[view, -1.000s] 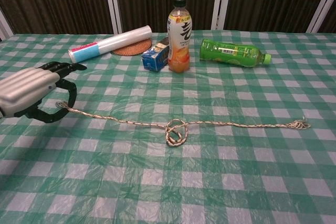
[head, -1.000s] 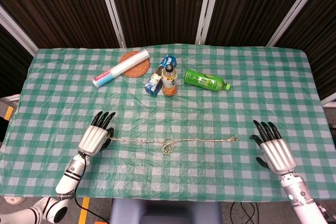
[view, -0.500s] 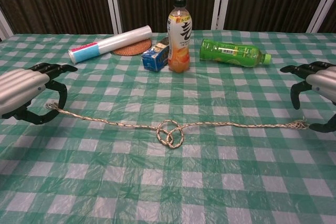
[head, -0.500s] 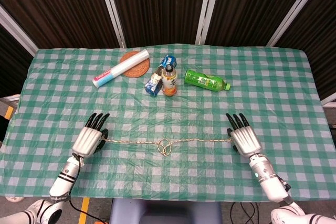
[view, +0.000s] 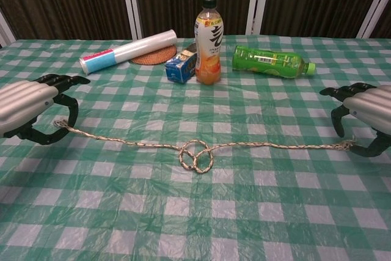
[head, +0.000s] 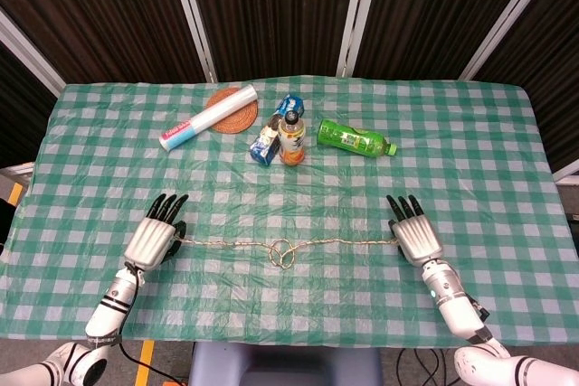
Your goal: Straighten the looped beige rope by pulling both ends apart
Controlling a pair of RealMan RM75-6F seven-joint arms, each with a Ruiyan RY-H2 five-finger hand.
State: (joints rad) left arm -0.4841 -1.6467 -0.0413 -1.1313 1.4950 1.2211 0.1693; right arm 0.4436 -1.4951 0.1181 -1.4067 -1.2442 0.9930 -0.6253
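Observation:
The beige rope lies across the near part of the table, with a small loop at its middle. My left hand is at the rope's left end and pinches it between thumb and curled fingers. My right hand hovers at the right end. Its thumb and fingers curve around that end with a gap still showing between them.
At the back stand an orange drink bottle, a blue carton, a green bottle on its side, and a white roll over a woven coaster. A green checked cloth covers the table.
My left hand dragged the rope's left end and the loop slightly leftward. My right hand came in from the right to the rope's right end and curled around it.

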